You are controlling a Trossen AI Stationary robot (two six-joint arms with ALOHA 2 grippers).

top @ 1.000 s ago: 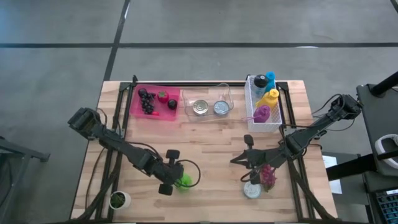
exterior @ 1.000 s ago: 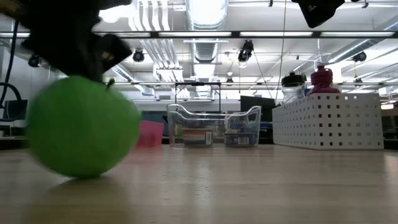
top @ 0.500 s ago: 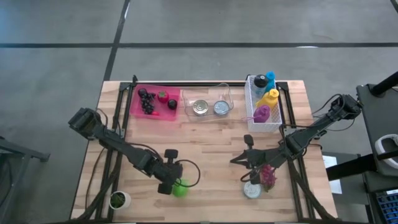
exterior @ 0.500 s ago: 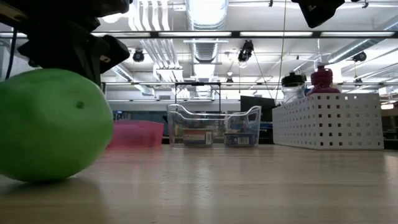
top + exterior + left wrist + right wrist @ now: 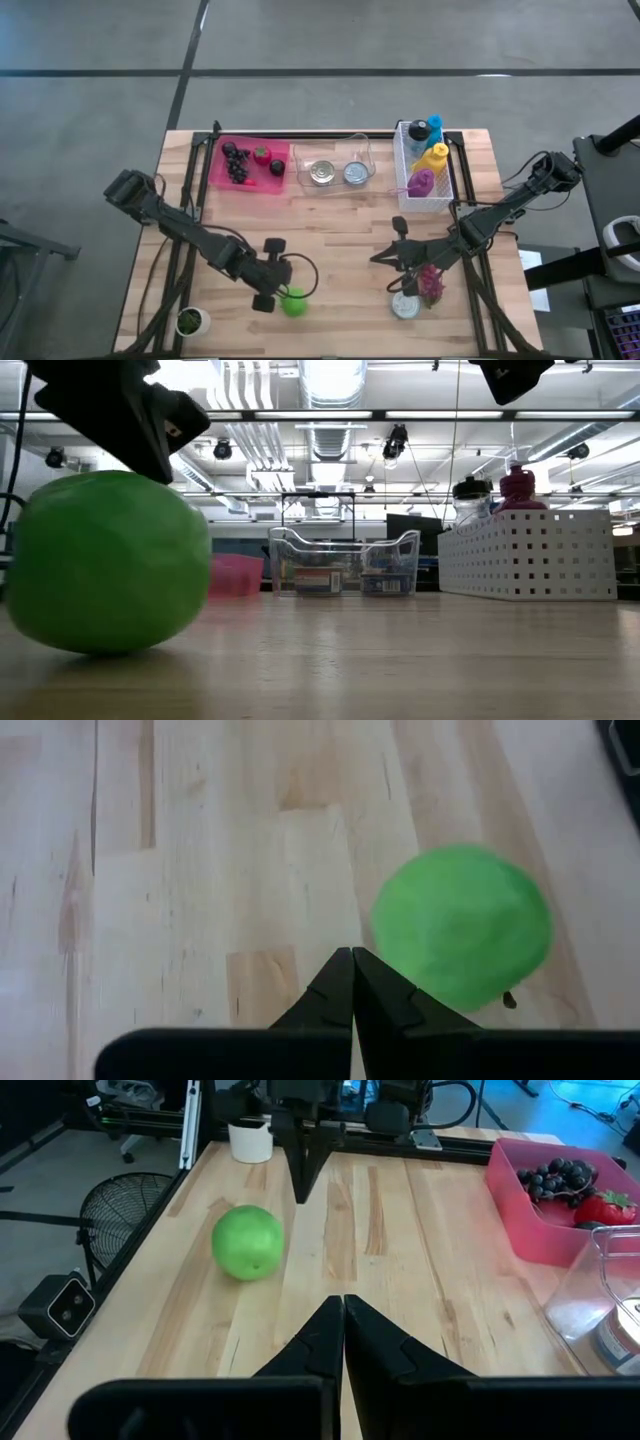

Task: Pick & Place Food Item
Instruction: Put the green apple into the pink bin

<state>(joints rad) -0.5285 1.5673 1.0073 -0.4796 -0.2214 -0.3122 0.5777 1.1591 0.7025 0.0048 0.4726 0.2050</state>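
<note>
Resting on the wooden table [image 5: 340,240], a green apple [image 5: 292,302] sits free near the front edge, smooth and round, with a small dark stem spot on its side. My left gripper [image 5: 266,297] hangs just beside the apple, toward the table's left side, its two dark wedge-shaped fingers pressed together to a point and holding nothing; I cannot tell whether the tips touch the apple's skin. The table top is pale butcher-block, made of jointed strips with visible grain.

My right gripper [image 5: 398,287] waits well to the right of the apple, fingers likewise closed flat against each other and empty. Next to it sit a small round white dish [image 5: 405,306] and a magenta tuft [image 5: 432,283] whose nature I cannot make out.

Far behind the apple, along the back edge, stands a shallow pink plastic tray [image 5: 222,172] holding dark grapes [image 5: 236,162] and a red strawberry [image 5: 262,154]. Beside the tray is a clear plastic bin [image 5: 334,164] with two metal cans [image 5: 322,173]; their labels are too small to read. Farther right is a white perforated basket [image 5: 404,188] with coloured bottles [image 5: 432,156]. A small white potted plant [image 5: 190,321] sits at the front corner left of the apple.
</note>
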